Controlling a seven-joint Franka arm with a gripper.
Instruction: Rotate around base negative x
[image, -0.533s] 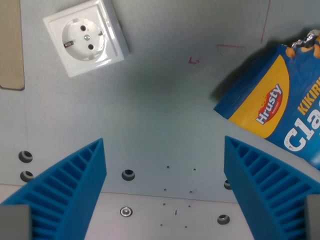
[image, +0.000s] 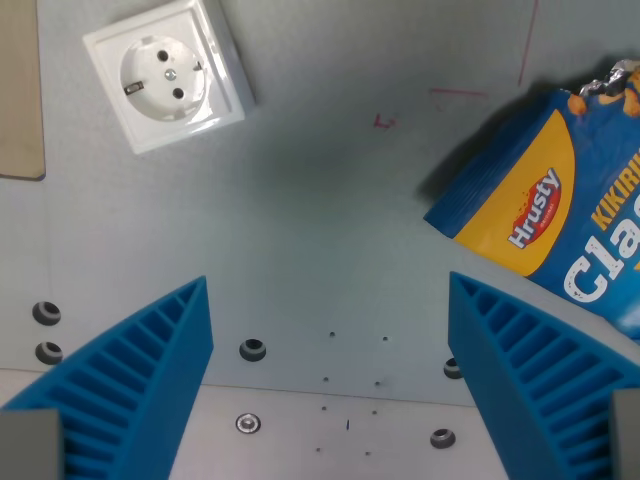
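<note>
Wrist view, only one available. Gripper (image: 330, 385) spread wide, nothing between the two blue ribbed fingers (image: 135, 375); one finger at lower left of the frame, the other at lower right, bare grey table (image: 330, 230) showing in the gap. Holding nothing.

The task names no object. It is a pure rotation of the end effector about the base x axis, negative sense, so the "thing" is the gripper itself, sitting at the bottom edge of the frame, looking down at the surface.

The relation that matters is camera tilt against the table. The table plane fills nearly all the frame, and the bolt holes (image: 252, 349) and a pale seam run across the lower part between the fingers. Which image direction matches base x cannot be told from this view alone.

Surroundings: white wall socket (image: 167, 75) at upper left, lying flat and turned at an angle. Blue and yellow snack bag (image: 550, 215) at right, cut off by the frame edge, long axis slanting from lower left to upper right. A tan strip (image: 20, 90) at far left edge. Both objects are well apart from the fingers, so I judge a rotation in place should touch neither.
</note>
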